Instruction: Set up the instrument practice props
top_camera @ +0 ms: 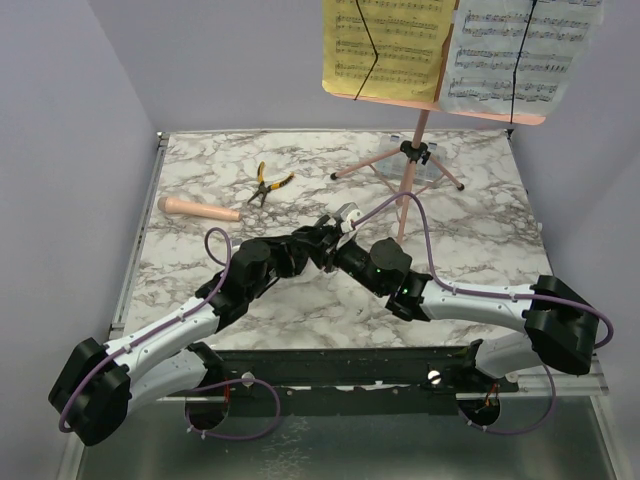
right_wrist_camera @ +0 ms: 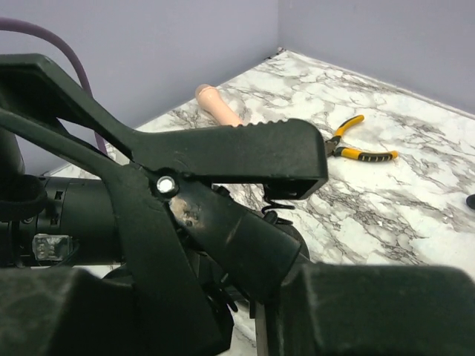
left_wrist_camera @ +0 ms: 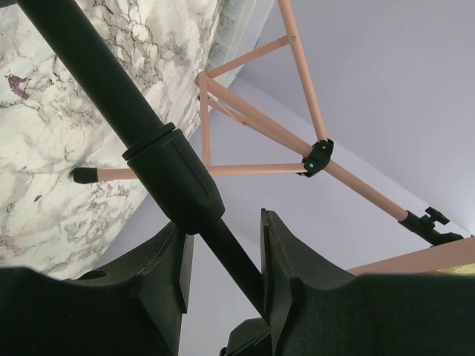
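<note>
- Left gripper (left_wrist_camera: pixel 223 226): jaws are being shown apart, one on each side of the black mic stand (left_wrist_camera: pixel 167 174) pole, just under its collar; no firm squeeze is being seen.
- Right gripper (right_wrist_camera: pixel 252 315): view is being filled by the stand's spring clip (right_wrist_camera: pixel 245 152); apart or together cannot be told.
- Stand is being handled over mid-table (top_camera: pixel 470 240); base hidden.
- Judgement: pole is best being pinched squarely while standing upright.
- Microphone (top_camera: pixel 198 209) is lying far left, near pliers (top_camera: pixel 268 184).
- Music stand (top_camera: pixel 415 150) with sheets (top_camera: pixel 385 45) is standing back right; legs are worth being avoided.
</note>
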Controlling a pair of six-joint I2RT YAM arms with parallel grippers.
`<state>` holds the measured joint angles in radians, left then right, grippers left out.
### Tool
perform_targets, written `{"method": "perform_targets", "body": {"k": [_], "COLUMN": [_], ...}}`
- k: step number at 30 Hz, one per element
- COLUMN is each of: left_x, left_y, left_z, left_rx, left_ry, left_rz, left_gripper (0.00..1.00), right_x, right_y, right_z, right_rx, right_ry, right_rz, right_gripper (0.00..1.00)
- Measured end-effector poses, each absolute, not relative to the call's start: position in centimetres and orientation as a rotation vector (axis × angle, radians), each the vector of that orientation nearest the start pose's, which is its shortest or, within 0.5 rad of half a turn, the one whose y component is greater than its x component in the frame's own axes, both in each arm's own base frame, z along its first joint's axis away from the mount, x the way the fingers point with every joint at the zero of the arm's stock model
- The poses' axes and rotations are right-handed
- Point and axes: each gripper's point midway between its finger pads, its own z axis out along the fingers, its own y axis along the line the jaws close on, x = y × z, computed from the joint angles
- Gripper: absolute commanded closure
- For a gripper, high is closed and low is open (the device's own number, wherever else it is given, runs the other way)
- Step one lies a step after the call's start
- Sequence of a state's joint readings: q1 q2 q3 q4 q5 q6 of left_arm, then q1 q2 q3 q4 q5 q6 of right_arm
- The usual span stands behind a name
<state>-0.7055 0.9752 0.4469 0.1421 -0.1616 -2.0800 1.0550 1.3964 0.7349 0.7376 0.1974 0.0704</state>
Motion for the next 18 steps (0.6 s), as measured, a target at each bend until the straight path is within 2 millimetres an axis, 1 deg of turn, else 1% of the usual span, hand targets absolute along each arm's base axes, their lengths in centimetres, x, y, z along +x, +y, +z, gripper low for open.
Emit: {"method": "perform_targets", "body": {"k": [1, 2, 6, 8, 9, 11, 14, 18], "left_x": [26.6, 26.6, 26.4, 25.6, 25.1, 24.2, 23.5, 23.3], "left_y": [-23.6, -23.6, -23.7, -24.1, -24.3, -24.5, -24.0, -22.2], "left_z": [18.4, 18.4, 18.5, 18.5, 18.4, 18.2, 17.9, 17.9], "left_rx": [-1.595, -1.595, -1.587, -1.57, -1.561, -1.551, -1.56, -1.589], "left_ry": [1.74, 1.739, 1.739, 1.766, 1.785, 1.817, 1.834, 1.799], "left_rz": [-1.526, -1.526, -1.54, -1.565, -1.575, -1.584, -1.558, -1.487], "left_gripper": [0.6, 0.55, 0.29, 0.18, 0.1, 0.01, 0.01, 0.01], "right_x": [25.1, 25.1, 25.4, 26.1, 26.5, 27.2, 28.2, 29.0], "right_y": [37.9, 37.9, 37.6, 37.0, 36.6, 35.5, 33.5, 31.1], "right_z": [24.8, 24.8, 25.0, 25.4, 25.5, 25.8, 26.5, 27.6], "right_rx": [-0.581, -0.581, -0.567, -0.541, -0.528, -0.504, -0.466, -0.421], "right_ry": [1.431, 1.432, 1.434, 1.444, 1.451, 1.469, 1.49, 1.497], "right_rz": [0.755, 0.754, 0.741, 0.707, 0.684, 0.63, 0.543, 0.462], "right_gripper": [0.99, 0.99, 0.99, 1.0, 0.99, 0.99, 1.0, 0.99]}}
